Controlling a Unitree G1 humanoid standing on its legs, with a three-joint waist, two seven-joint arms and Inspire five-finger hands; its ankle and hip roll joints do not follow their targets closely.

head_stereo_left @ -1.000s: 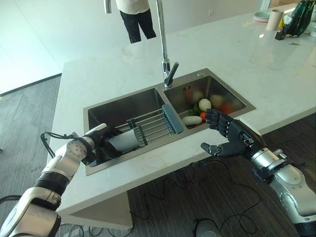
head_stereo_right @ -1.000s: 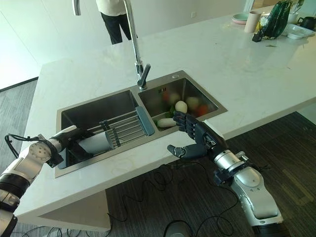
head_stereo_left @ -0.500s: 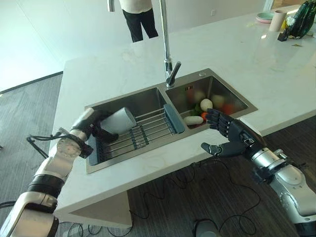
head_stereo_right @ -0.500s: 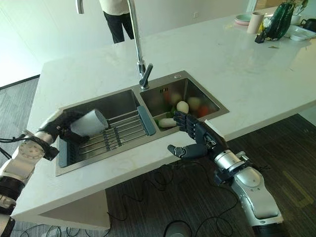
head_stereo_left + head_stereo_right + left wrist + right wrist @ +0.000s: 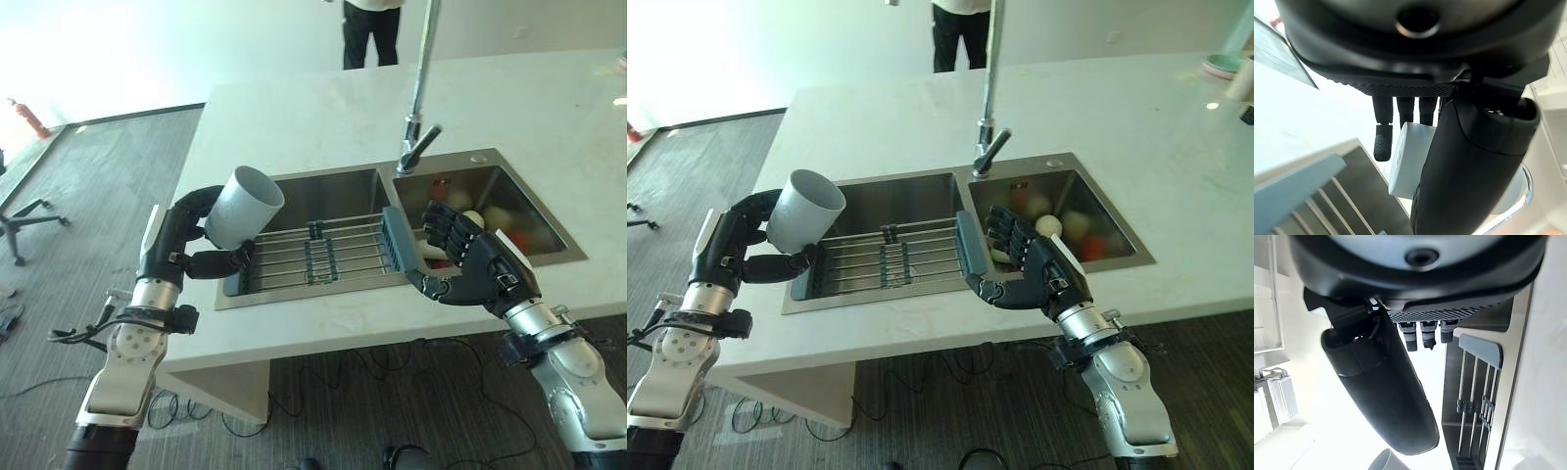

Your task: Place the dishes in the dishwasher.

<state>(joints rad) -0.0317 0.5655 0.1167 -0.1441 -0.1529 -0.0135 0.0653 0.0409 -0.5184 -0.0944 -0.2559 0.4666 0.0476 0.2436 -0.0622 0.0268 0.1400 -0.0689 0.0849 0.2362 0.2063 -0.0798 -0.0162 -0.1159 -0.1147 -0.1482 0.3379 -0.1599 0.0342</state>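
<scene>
1. Nearest, just off the sink's (image 5: 549, 257) front rim, the right hand (image 5: 468, 274) hovers with fingers spread and relaxed, holding nothing.
2. At the sink's left end the left hand (image 5: 181, 245) has fingers and thumb curled round a white cup (image 5: 243, 207), a smooth, plain cylinder, held tilted with its open mouth up and toward the sink, clear above the left edge of the surface (image 5: 294, 127).
3. Risk, as I judge it: the cup's glossy wall offers little friction, so a tilted grip may let it slide out and drop to the floor or knock the sink's steel rim. Swinging it wide could also clip the rim.
4. Across the left basin lies a wire rack (image 5: 323, 257) of thin metal bars with grey plastic end pieces; it looks light enough to shift if bumped.
5. The right basin holds rounded vegetables (image 5: 1058, 223), pale and red, just past the right hand.
6. Behind the basins rises a slim, polished tap (image 5: 419, 117); farther off, a person's legs (image 5: 370, 29) stand beyond the white, matt surface. The dishwasher cannot be made out.
</scene>
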